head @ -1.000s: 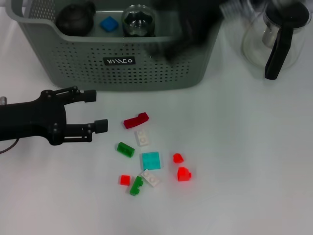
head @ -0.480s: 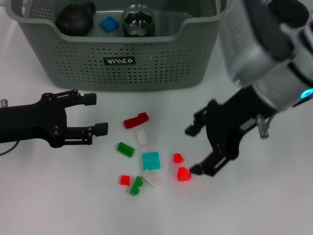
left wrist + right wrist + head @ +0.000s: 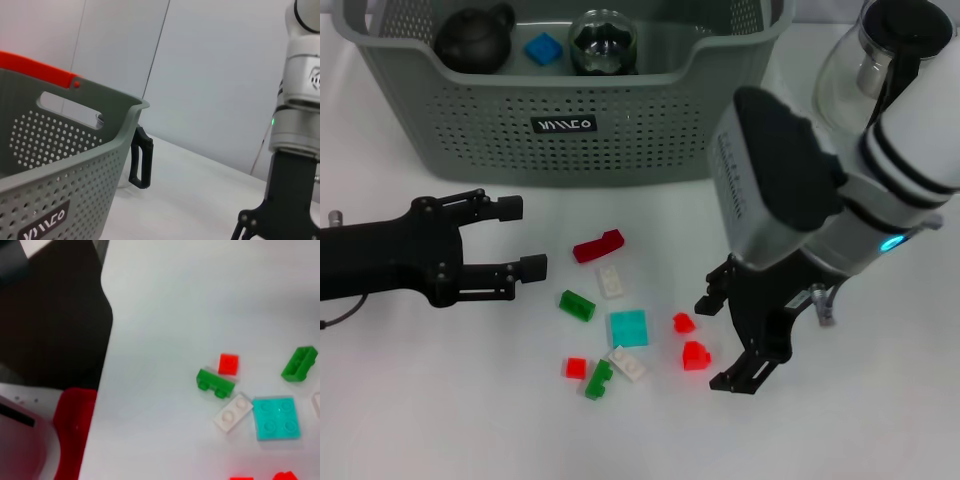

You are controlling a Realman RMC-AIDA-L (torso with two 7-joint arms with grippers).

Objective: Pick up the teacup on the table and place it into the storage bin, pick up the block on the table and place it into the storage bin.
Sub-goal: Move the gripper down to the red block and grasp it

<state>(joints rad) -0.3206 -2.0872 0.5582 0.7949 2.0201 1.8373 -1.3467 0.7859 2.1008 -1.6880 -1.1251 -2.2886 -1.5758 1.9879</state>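
Grey-green storage bin (image 3: 620, 140), dark teapot (image 3: 472, 38), blue block (image 3: 543, 47), glass cup (image 3: 603, 42) inside

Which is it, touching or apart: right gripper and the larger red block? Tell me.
Apart. The head view shows white table between the right gripper's fingertips and the larger red block.

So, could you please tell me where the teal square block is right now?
In the head view, the teal square block lies on the table mid-cluster, between the green block and small red block.
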